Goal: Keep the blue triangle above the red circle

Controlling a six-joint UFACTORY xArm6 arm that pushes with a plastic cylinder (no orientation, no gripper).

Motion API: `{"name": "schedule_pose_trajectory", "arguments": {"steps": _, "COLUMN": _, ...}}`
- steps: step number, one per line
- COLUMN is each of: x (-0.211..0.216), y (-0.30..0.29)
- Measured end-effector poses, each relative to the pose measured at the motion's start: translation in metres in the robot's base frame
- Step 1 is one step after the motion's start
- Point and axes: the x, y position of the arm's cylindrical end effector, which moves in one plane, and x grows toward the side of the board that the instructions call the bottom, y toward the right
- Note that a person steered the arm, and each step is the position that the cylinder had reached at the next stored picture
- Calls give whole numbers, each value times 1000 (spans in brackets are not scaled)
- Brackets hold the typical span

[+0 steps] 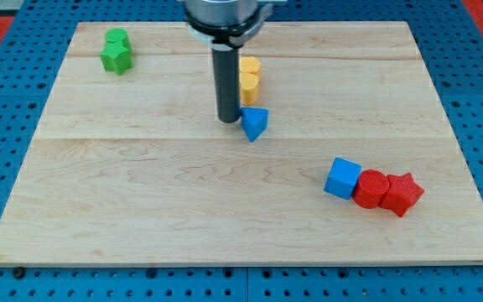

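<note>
**Near the bench's middle: blue triangle waits beside my tip**

Just above the middle of the bench (141,210), the blue triangle (255,123) sits with one corner pointing toward the view's bottom. My tip (228,121) stands immediately to its left, touching it or very nearly so; I cannot tell which. This rig carries no pincer at all, only the bare rod, so nothing is clenched or grasped, and any move must be a push along the surface.

The red circle (371,189) lies well apart, toward the view's lower right, wedged between a blue cube (342,178) on its left and a red star (402,194) on its right, all three touching in a row. The triangle is already higher in the view than the circle, but it is offset far to the left. With the tip on the triangle's left flank, I judge the rod is placed to shove the block rightward, bringing it over the circle's column.

Just above the triangle stand two yellow blocks (249,76), stacked closely in the view and partly hidden by the rod; a rightward push should clear them. Two green blocks (116,51) sit together in the upper left corner, out of the way.
</note>
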Motion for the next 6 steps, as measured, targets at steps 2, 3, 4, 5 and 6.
{"name": "schedule_pose_trajectory", "arguments": {"steps": 2, "x": 32, "y": 58}}
{"name": "schedule_pose_trajectory", "arguments": {"steps": 3, "x": 51, "y": 89}}
{"name": "schedule_pose_trajectory", "arguments": {"steps": 4, "x": 42, "y": 118}}
{"name": "schedule_pose_trajectory", "arguments": {"steps": 5, "x": 48, "y": 136}}
{"name": "schedule_pose_trajectory", "arguments": {"steps": 6, "x": 63, "y": 136}}
